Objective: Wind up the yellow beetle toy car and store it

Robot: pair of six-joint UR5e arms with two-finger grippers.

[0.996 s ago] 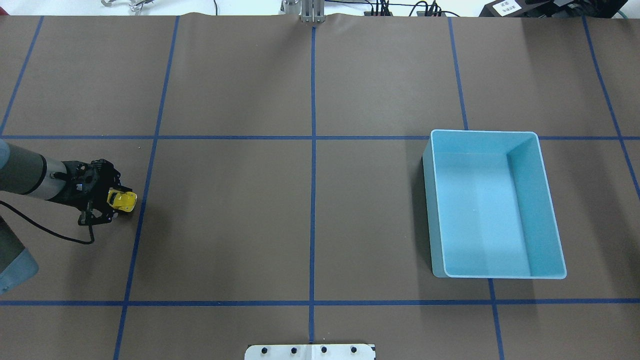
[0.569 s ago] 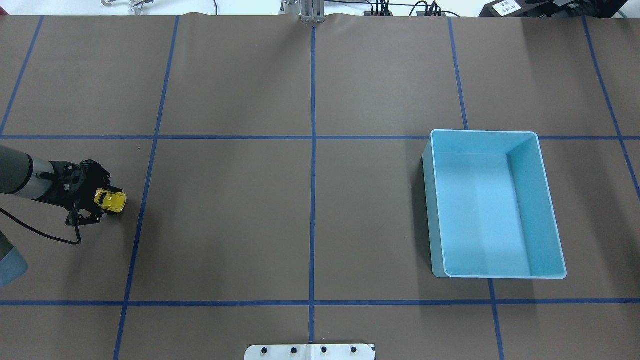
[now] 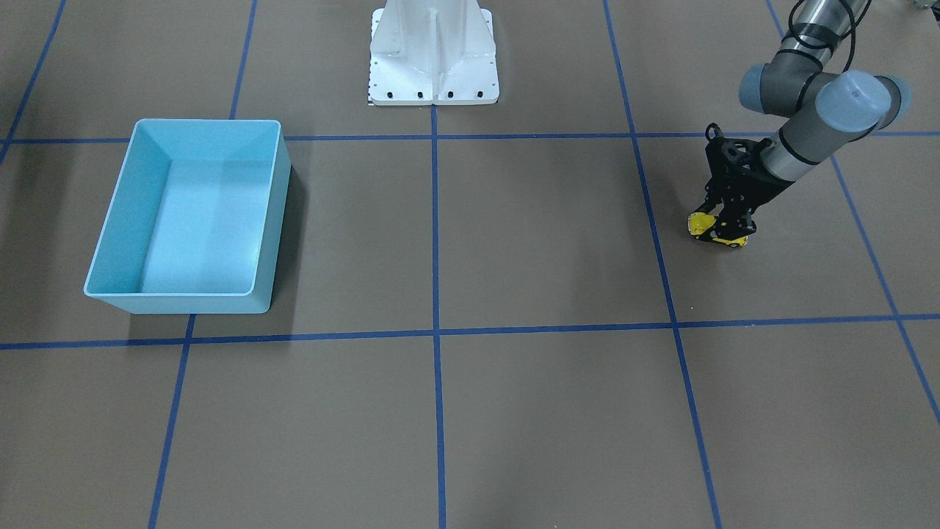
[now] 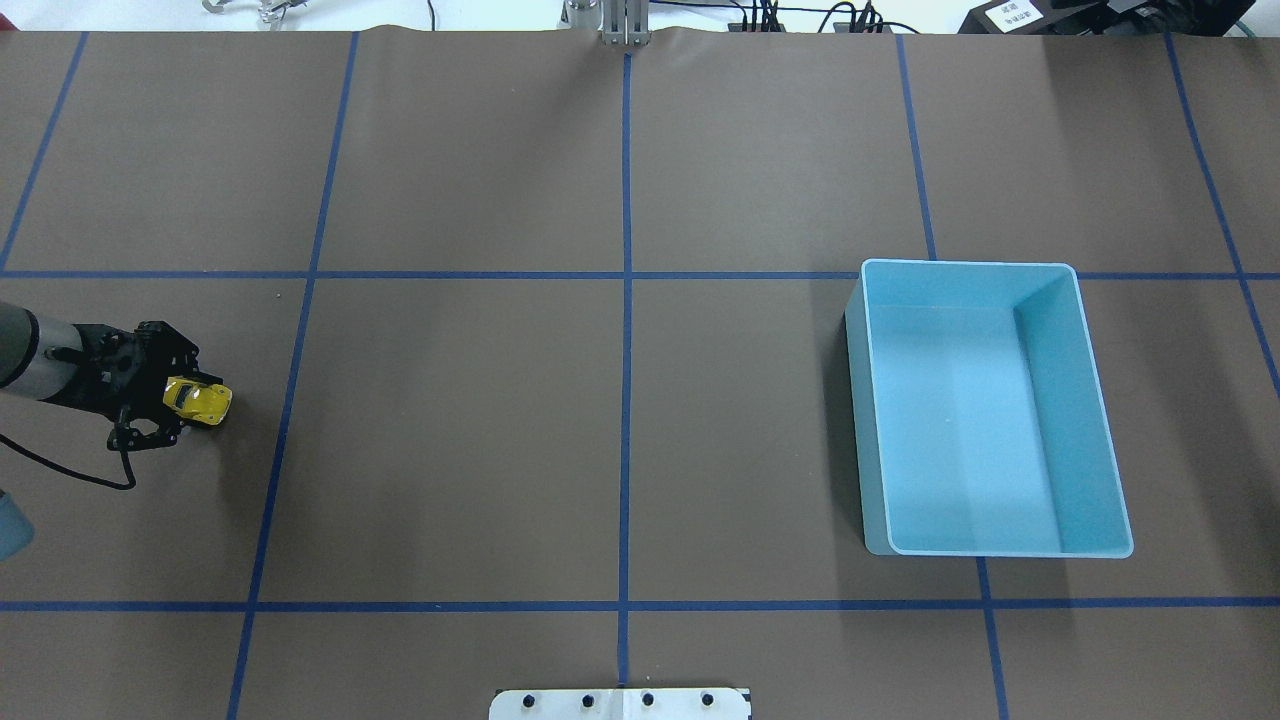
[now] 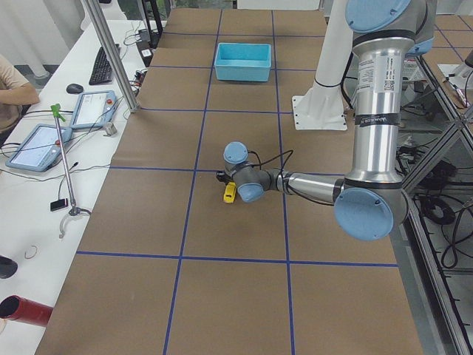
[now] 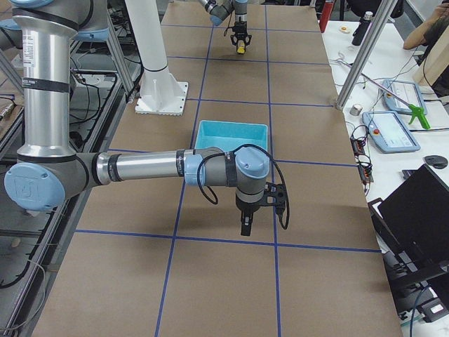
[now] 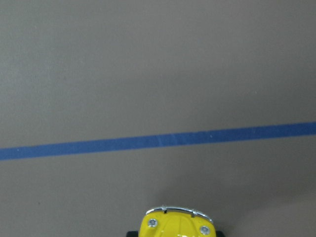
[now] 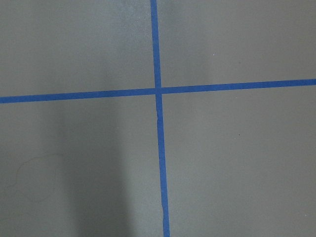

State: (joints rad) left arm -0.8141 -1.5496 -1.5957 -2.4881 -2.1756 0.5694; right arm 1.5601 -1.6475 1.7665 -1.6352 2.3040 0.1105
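The yellow beetle toy car (image 4: 203, 402) is held between the fingers of my left gripper (image 4: 188, 401) at the table's far left, down at the table surface. In the front-facing view the car (image 3: 716, 230) sits under the black gripper (image 3: 723, 229). The left wrist view shows only the car's hood and silvery bumper (image 7: 177, 223) at the bottom edge. My right gripper (image 6: 245, 226) shows only in the exterior right view, hanging over the table near the blue bin; I cannot tell whether it is open or shut.
An empty light blue bin (image 4: 1092, 400) stands right of the table's middle, but left of it in the front-facing view (image 3: 272, 220). Blue tape lines (image 4: 626, 300) divide the brown table into squares. The robot's white base (image 3: 433, 59) stands at the near edge.
My left gripper has moved further to the left with the yellow car shut in it, low over the table. The bin has not moved.
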